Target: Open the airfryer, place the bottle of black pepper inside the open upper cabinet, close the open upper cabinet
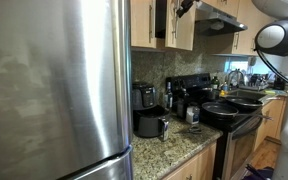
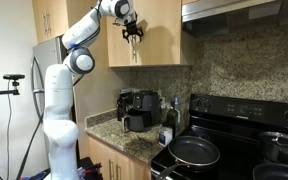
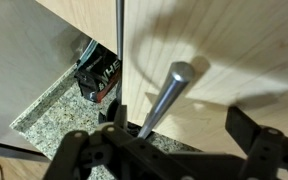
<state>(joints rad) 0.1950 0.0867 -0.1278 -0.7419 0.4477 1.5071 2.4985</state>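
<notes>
The gripper (image 2: 132, 38) hangs high against the cabinet (image 2: 162, 30) door; in the first exterior view it is too small for its opening to be read. The wrist view shows it spread wide and holding nothing, with the door's metal handle (image 3: 167, 98) standing between the fingers, clear space on each side. The airfryer (image 1: 148, 112) sits on the counter (image 2: 106, 130) well below, its drawer pulled out forward; an exterior view shows this plainly, while the wrist view gives only wood, a thin door seam and a strip of counter with a black, lettered object on it.
</notes>
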